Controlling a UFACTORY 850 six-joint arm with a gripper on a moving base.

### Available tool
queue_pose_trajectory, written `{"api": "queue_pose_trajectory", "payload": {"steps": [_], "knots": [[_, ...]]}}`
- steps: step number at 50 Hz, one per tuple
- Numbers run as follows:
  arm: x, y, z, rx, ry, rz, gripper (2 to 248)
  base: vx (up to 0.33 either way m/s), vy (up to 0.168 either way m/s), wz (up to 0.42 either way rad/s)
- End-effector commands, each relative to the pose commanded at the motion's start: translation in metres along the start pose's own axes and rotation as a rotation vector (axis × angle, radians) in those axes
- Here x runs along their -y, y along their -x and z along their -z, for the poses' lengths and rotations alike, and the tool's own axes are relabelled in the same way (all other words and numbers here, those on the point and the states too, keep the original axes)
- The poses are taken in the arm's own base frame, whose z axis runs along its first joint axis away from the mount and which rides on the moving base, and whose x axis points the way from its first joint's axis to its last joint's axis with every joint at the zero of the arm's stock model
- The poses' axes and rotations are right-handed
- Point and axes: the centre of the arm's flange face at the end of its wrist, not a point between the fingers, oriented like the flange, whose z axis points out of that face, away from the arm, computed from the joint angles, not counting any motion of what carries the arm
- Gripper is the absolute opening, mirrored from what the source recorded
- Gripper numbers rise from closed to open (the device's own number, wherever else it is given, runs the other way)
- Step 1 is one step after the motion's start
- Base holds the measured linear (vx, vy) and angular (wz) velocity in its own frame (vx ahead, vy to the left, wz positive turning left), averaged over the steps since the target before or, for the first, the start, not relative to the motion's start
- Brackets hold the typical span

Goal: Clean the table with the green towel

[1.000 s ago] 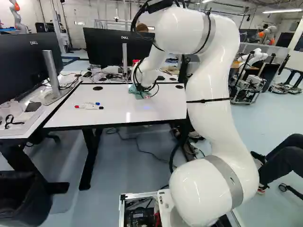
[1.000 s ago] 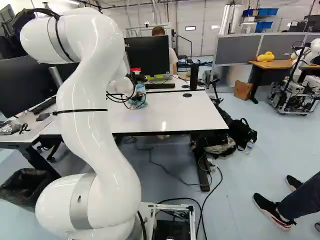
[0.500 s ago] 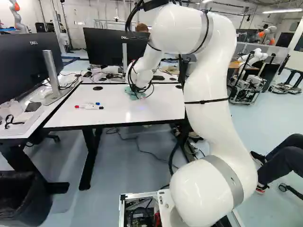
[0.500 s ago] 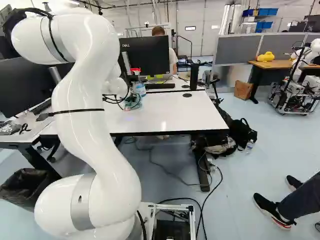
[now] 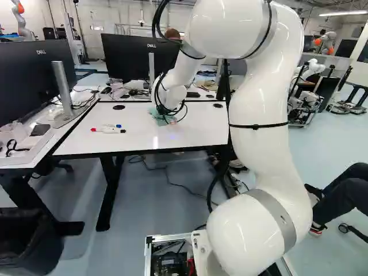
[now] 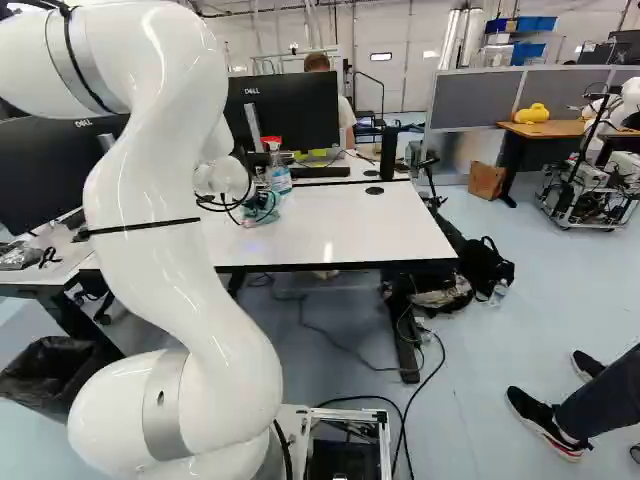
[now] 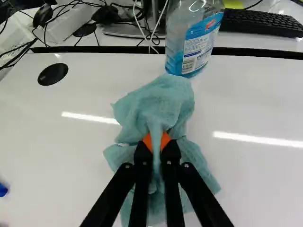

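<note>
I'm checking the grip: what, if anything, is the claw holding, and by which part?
The claw is shut on the towel, pinching a raised fold near its middle.

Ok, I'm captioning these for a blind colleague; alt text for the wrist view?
Black gripper pinching a crumpled green towel on a white tabletop. Beyond it are a clear bottle of blue liquid and a black keyboard.
</note>
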Motion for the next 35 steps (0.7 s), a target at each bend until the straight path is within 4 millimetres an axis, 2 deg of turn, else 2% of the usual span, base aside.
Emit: {"api": "queue_pose_trajectory", "payload": {"steps": [14,35], "knots": [[-0.005,0.016,0.021,0.016,0.006,-0.003,35,0.0,0.0,0.0],[-0.03,0.035,0.048,0.032,0.037,-0.031,35,0.0,0.0,0.0]]}}
